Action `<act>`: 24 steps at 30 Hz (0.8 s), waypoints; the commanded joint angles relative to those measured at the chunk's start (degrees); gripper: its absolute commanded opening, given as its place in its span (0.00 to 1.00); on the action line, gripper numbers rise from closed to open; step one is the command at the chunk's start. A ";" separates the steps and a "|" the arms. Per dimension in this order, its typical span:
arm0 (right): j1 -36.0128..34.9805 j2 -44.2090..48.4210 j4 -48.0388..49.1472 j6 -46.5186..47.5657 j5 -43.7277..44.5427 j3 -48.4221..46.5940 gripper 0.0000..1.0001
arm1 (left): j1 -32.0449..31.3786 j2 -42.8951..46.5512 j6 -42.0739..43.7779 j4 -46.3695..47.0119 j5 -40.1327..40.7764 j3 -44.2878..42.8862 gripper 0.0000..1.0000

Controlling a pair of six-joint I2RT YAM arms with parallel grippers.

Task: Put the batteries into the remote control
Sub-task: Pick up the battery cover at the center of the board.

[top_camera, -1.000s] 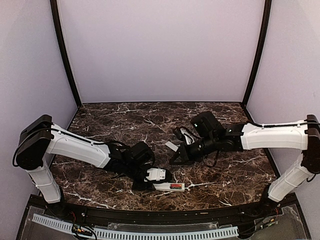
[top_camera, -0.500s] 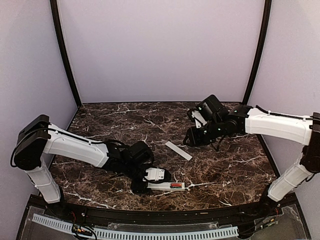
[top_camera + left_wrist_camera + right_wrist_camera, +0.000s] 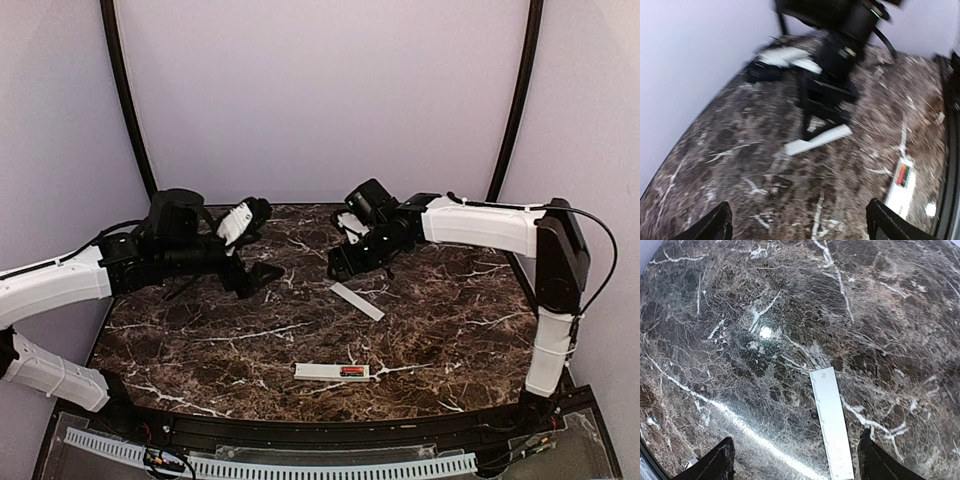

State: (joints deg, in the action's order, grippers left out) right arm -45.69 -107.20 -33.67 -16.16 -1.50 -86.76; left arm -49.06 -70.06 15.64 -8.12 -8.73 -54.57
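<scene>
Left wrist: left pincer (image 3: 800,223) spread, empty.

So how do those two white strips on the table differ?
The remote shows batteries, red and dark, in its slot; the cover is plain white. The remote lies crosswise up front; the cover sits diagonally farther back. Both are slim, white and lying flat.
</scene>
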 commanded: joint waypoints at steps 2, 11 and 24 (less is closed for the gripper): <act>0.32 -11.66 -5.06 5.51 0.66 -9.74 0.80 | 7.27 2.32 -13.36 2.15 13.64 2.05 0.94; 0.32 -18.18 -7.06 3.65 3.03 -16.38 0.46 | 9.92 1.24 -15.33 -0.58 12.11 0.09 0.95; 0.96 -24.52 -7.97 4.11 4.35 -21.89 0.15 | 10.00 0.15 -14.86 -0.65 11.75 0.43 0.94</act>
State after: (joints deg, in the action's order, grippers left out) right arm -45.28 -128.95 -40.32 -12.62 1.80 -106.76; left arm -39.38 -70.00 1.04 -7.60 3.07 -54.19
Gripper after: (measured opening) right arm 0.155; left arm 0.945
